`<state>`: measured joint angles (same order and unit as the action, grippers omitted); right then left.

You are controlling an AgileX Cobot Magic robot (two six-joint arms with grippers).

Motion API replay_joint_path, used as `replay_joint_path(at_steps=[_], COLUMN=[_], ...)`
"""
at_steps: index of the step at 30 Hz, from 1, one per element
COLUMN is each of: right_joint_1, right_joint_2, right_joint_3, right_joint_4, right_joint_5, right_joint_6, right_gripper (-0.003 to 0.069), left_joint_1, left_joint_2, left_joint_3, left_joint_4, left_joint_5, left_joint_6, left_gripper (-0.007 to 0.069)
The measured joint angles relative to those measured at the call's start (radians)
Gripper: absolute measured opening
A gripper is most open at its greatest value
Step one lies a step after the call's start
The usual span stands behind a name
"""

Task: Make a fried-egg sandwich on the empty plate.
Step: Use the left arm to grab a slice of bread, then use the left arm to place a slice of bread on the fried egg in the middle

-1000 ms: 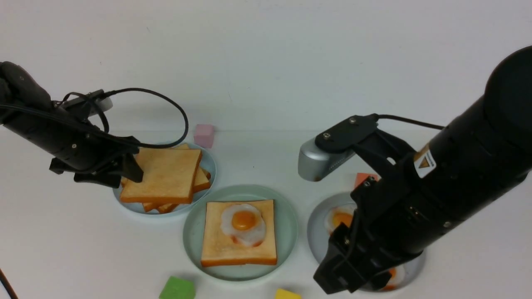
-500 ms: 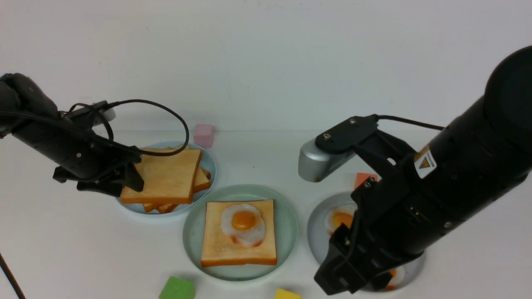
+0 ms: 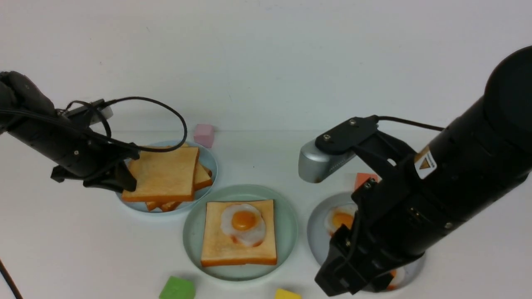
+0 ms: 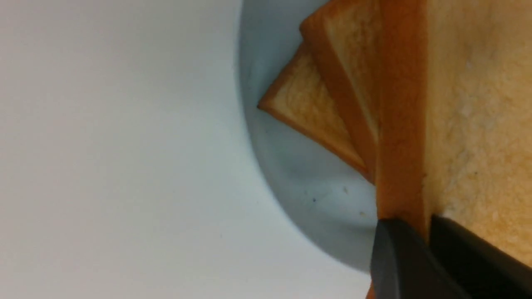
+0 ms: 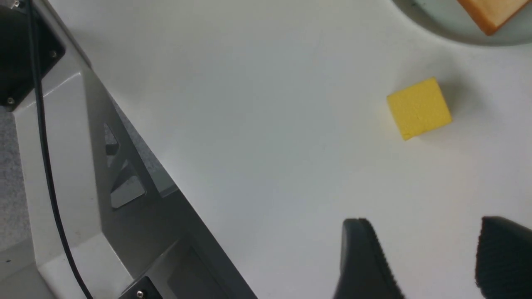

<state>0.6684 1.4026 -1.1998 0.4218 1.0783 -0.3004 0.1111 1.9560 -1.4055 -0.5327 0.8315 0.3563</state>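
On the round mint-green plate (image 3: 291, 232) at the centre lies one toast slice (image 3: 232, 249) with a fried egg (image 3: 243, 222) on top. To its left, a fanned pile of plain toast fills the pale-blue plate (image 3: 210, 166). My left gripper (image 4: 424, 228) is shut on the left crust edge of the pile's top slice (image 3: 164, 174), which sits on the lower slices (image 4: 307, 108). My right gripper (image 5: 426, 224) is open and holds nothing; it hangs well above the table, in front of the grey plate (image 3: 318, 232).
The grey plate holds fried eggs (image 3: 338, 218), mostly hidden by my right arm. Small foam blocks lie about: pink (image 3: 204, 135) behind the blue plate, orange (image 3: 363, 179) behind the grey plate, green (image 3: 178, 288) and yellow (image 5: 419, 109) near the front edge.
My left gripper has closed on the top slice's edge, and that slice is still on the pile. The right arm has not moved.
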Motion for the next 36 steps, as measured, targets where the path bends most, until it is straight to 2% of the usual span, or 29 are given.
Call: replay_joint_path(at_steps=[4,6,11,13,16,20,26,36], right_joint_1=[0.000,0.000,0.000,0.000,0.000,0.000,0.000,0.000], right_joint_2=[-0.012,-0.020,-0.035,-0.036,-0.036,-0.036,-0.036,-0.036], right_joint_3=[0.000,0.000,0.000,0.000,0.000,0.000,0.000,0.000], right_joint_4=[-0.044,-0.079,-0.156,-0.162,-0.172,-0.174,-0.175,-0.178], right_joint_5=[-0.001,-0.008,-0.012,-0.012,-0.011,-0.011,-0.008,-0.010], right_joint_6=[0.067,0.127,0.242,0.250,0.259,0.265,0.266,0.267], right_gripper=[0.0388,0.0388,0.0388,0.0388,0.0388,0.0388,0.0388,0.0388], left_joint_1=[0.007,-0.006,-0.146,-0.183,-0.303,-0.381,-0.395,-0.394], left_joint_2=[-0.099,-0.164,-0.315,-0.331,-0.345,-0.311,-0.266,-0.258], left_joint_3=[0.012,0.051,0.278,0.322,0.424,0.451,0.452,0.456], left_joint_4=[-0.040,-0.105,-0.247,-0.265,-0.309,-0.337,-0.355,-0.344], left_joint_5=[0.029,0.033,-0.028,-0.056,-0.174,-0.270,-0.336,-0.349], left_joint_6=[-0.001,0.025,0.090,0.093,0.094,0.095,0.095,0.095], left_gripper=[0.0063,0.0063,0.0063,0.0063,0.0063,0.0059,0.0058,0.0057])
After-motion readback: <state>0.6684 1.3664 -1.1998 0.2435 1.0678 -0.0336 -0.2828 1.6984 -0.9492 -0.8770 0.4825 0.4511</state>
